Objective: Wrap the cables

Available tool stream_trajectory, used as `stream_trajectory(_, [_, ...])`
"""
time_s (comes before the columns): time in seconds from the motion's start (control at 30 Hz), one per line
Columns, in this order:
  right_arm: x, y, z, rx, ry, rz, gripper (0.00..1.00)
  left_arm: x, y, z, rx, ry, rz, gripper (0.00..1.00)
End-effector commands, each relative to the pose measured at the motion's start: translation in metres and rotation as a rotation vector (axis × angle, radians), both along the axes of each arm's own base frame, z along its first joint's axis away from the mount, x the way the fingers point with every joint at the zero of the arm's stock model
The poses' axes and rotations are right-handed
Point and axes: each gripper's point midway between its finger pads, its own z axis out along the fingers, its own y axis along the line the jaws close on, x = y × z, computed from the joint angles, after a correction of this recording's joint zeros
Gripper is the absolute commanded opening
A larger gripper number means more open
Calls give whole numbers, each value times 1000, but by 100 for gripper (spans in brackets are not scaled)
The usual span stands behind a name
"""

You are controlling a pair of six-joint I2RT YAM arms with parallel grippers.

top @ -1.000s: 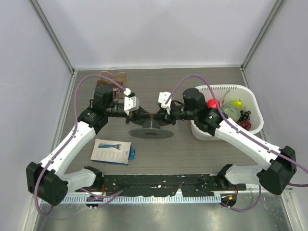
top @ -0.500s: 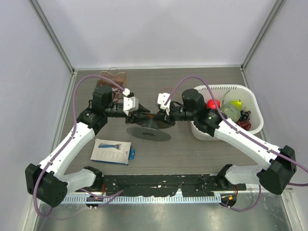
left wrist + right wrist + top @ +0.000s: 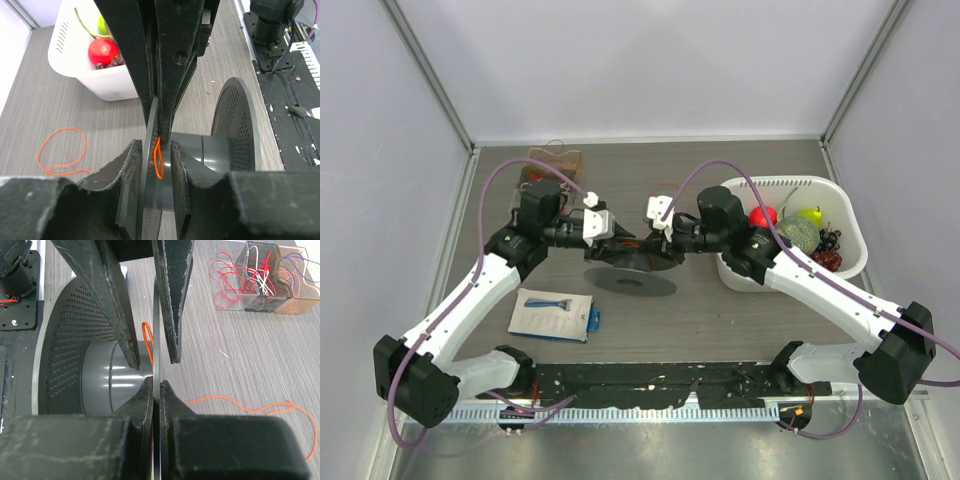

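Note:
A grey spool (image 3: 630, 277) with perforated flanges is held up above mid-table between both grippers. My right gripper (image 3: 156, 382) is shut on the thin edge of one flange (image 3: 60, 340). Opposite it, my left gripper (image 3: 155, 150) is open, its fingers (image 3: 127, 165) straddling that same flange. A small loop of orange cable (image 3: 158, 159) lies against the hub between them, touched by neither pad. The rest of the cable (image 3: 240, 402) trails loose over the table, curling into a ring (image 3: 61, 150). From above the grippers meet at the spool, left (image 3: 618, 243) and right (image 3: 648, 243).
A clear box (image 3: 255, 277) of tangled red and white wires stands at the back left (image 3: 555, 160). A white basket (image 3: 842, 215) of toy fruit sits to the right. A razor pack (image 3: 553, 313) lies front left, with a black rail along the near edge.
My left gripper has opened, letting go of the orange loop, and has edged right along the flange. The right gripper closed fully on the flange and the spool shifted slightly.

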Motion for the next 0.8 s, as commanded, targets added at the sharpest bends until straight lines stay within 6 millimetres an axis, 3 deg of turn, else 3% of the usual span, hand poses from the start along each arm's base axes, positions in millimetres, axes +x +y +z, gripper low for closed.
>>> stream_trajectory(0.0, [2,8,41,107,-101,31,1,0,-5,6,4,-31,-20,30])
stream_trajectory(0.37, [2,10,43,108,-105,38,1,5,-5,-6,41,-7,-12,20])
stream_trajectory(0.77, [3,10,40,104,-102,30,1,-2,-10,7,4,39,-28,26])
